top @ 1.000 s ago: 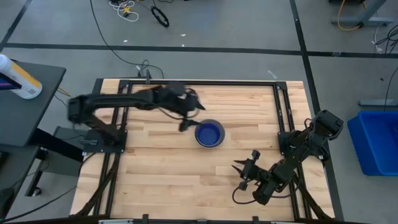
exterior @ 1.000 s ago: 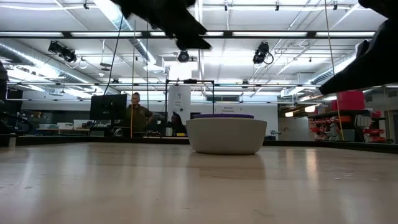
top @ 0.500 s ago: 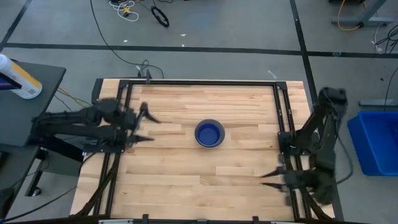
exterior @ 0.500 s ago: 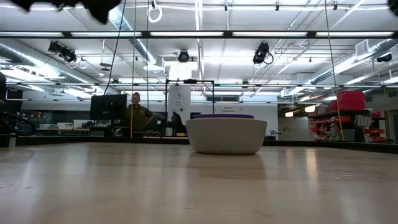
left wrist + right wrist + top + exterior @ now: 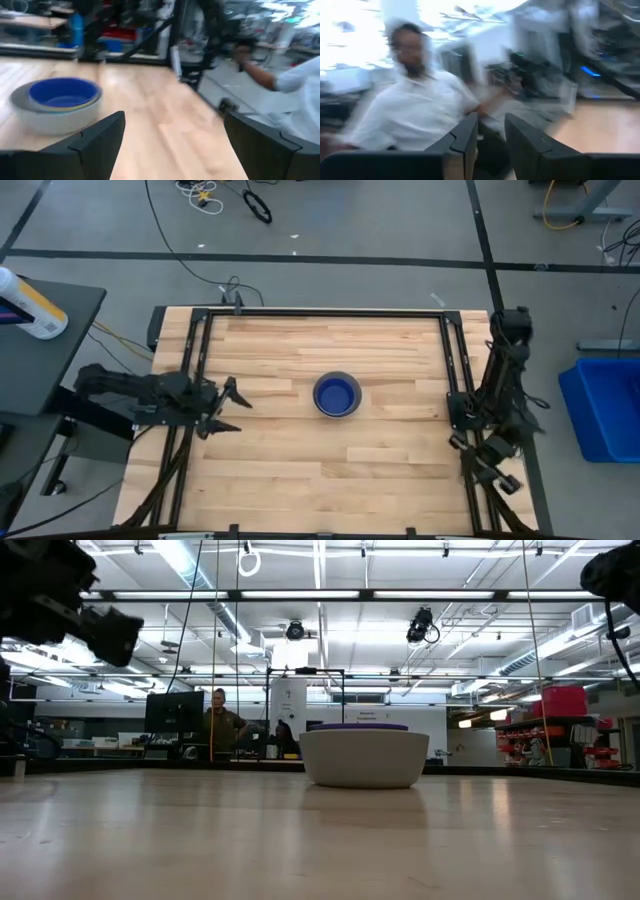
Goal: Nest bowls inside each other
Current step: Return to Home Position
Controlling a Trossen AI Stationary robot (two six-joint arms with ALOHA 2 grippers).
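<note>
The bare wood of the table [image 5: 300,840] lay closest to the low camera. Beyond it, at the middle of the tabletop, the bowls [image 5: 337,394] stood as a single nested stack. The grey bowl [image 5: 55,121] sat outermost, resting on the wood. A thin edge of the yellow bowl [image 5: 82,106] showed just inside its lip, and the dark blue bowl [image 5: 64,92] sat innermost on top. Any bowls between these were hidden from every view. Off to the stack's left, well apart from it, the left gripper [image 5: 240,413] hung over the table's left side near the frame rail. It pointed toward the stack with its fingers spread wide and nothing between them. The right gripper [image 5: 491,122] sat at the table's right edge on its folded arm, facing out into the room. Its fingers were drawn close, leaving only a slim gap, and they held nothing. A blurred person in a white shirt [image 5: 415,117] was in front of it. Farther back in the hall, across the table from the low camera, another person [image 5: 220,722] stood beside a dark monitor [image 5: 172,710].
</note>
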